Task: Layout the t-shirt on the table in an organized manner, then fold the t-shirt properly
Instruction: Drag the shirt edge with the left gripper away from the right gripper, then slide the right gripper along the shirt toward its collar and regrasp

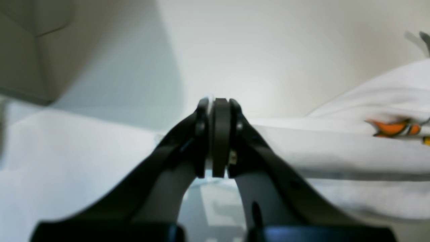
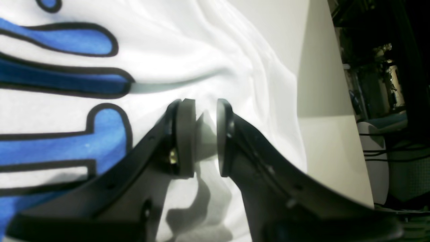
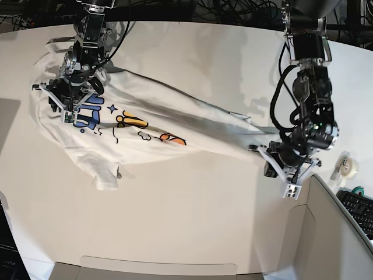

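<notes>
The right gripper (image 3: 73, 96) is part open over the t-shirt (image 3: 145, 131) beside its blue lettering. From there the t-shirt lies stretched across the table (image 3: 192, 204), its narrow end reaching the left gripper (image 3: 274, 153), whose pads are pressed together on that end of the cloth.

Black arms; curved black pincers

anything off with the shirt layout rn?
Yes. The t-shirt isn't flat: it's pulled into a rumpled diagonal band across the table, print creased, between the right claw and the shut left claw. One sleeve droops loose at its lower edge.
</notes>
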